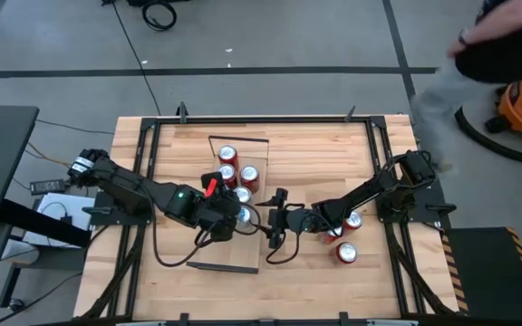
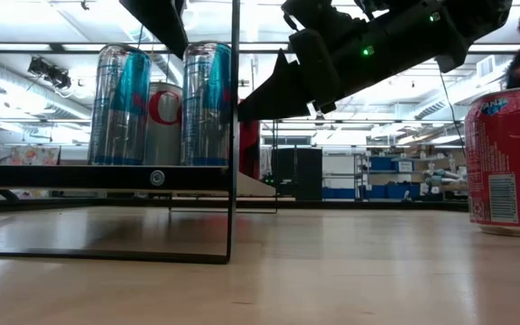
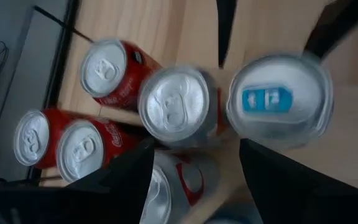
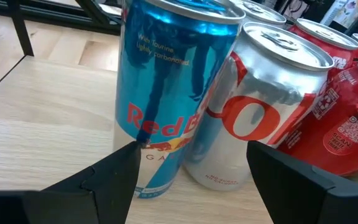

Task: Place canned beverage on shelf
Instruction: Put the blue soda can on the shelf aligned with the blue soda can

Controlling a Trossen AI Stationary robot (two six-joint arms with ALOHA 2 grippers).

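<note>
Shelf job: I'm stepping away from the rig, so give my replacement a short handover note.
Left gripper: open, above the cans on the shelf, holding nothing.
Right gripper: open, beside the shelf facing the blue can and silver can, holding nothing.
Done: blue, silver and red cans stand on the shelf.
Left: three red cans on the table near the right arm.

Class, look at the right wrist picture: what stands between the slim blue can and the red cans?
A silver can with red lettering stands between the blue can and the red cans, upright on the shelf; the right wrist view shows this.
</note>
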